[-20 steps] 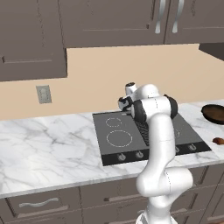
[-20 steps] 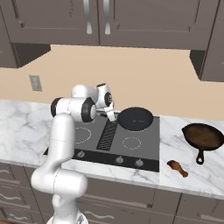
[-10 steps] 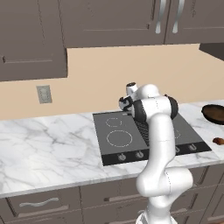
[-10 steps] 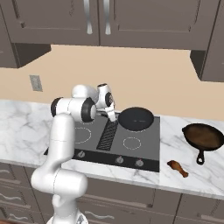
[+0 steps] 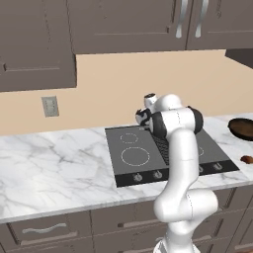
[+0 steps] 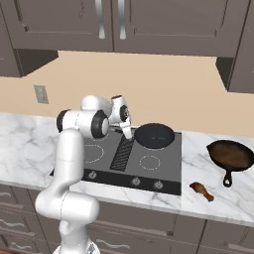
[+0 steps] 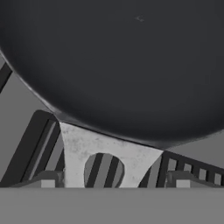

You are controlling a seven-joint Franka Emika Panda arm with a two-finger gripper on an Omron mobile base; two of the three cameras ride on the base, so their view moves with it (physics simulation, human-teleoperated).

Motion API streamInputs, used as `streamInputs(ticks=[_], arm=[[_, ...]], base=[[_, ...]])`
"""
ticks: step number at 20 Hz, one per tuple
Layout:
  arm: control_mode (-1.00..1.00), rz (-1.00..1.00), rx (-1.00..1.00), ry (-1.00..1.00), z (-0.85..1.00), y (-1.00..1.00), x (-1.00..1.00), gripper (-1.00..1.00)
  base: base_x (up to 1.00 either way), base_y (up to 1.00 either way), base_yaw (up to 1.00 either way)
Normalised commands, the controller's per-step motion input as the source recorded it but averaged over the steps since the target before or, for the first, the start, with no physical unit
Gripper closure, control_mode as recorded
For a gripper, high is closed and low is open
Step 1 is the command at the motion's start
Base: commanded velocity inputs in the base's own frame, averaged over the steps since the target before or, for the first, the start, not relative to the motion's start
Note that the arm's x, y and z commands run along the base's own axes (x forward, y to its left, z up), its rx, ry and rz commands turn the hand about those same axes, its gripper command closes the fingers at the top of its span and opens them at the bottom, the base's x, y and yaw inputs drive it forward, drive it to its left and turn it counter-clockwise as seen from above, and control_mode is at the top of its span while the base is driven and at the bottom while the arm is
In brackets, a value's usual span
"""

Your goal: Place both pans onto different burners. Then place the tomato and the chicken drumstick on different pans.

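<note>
The flat black skillet (image 6: 155, 135) sits on the back right burner of the cooktop (image 6: 99, 159). Its silver handle (image 7: 109, 151) points toward my hand. My gripper (image 7: 114, 179) is open, its fingertips (image 7: 48, 178) standing apart from the handle on either side. In the right base view the gripper (image 6: 127, 132) hangs low at the skillet's left edge. The glossy brown pan (image 6: 230, 155) rests on the counter to the right, also seen as the brown pan (image 5: 243, 127). The chicken drumstick (image 6: 202, 190) lies on the marble in front of it. The tomato is out of view.
The cooktop's left burners (image 5: 135, 156) are bare, with a black central grille (image 6: 121, 153) beside them. Knobs (image 6: 136, 181) line its front edge. Marble counter (image 5: 54, 163) stretches left. A wall outlet (image 5: 50, 105) and upper cabinets (image 6: 149, 25) are behind.
The jaws have spread wide and let go of the skillet's handle. The skillet stays where it was on the back right burner, and the arm has barely moved.
</note>
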Motion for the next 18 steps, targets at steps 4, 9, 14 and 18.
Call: streamInputs(ticks=[4, 9, 14, 18], arm=[[-1.0, -0.03, 0.0, 0.07, -0.39, -0.21, -0.3, -1.0], [-1.0, -0.04, 0.0, 0.08, -0.47, -0.22, -0.3, -1.0], [-1.0, -0.04, 0.0, 0.08, -0.57, -0.19, -0.31, -1.0], [-1.0, -0.05, 0.0, 0.09, -0.7, -0.24, -0.4, -1.0]], base=[[0.0, 0.0, 0.0], [0.0, 0.0, 0.0], [0.0, 0.0, 0.0], [0.0, 0.0, 0.0]])
